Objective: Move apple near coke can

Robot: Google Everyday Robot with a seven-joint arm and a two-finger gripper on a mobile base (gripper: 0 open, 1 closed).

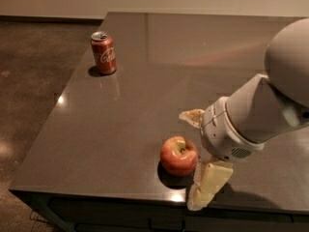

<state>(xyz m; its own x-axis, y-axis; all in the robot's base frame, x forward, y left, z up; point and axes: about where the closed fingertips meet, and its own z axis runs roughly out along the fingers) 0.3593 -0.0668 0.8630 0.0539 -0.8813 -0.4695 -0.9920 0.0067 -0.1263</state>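
The apple (pixel 179 155), red-orange with a yellowish stem dimple, sits on the dark table (pixel 135 105) near its front edge. The coke can (pixel 104 52), red with white script and a silver top, stands upright at the table's far left, well apart from the apple. My gripper (pixel 194 154) is open just right of the apple. One cream finger (pixel 209 183) reaches down past the front right of the apple, the other (pixel 192 116) sits behind it. The apple lies at the mouth of the fingers, not gripped.
The table's front edge (pixel 120 193) runs just below the apple and the near finger. The left edge drops to a brown floor (pixel 29 81). My large white arm (pixel 265 110) covers the right side of the table.
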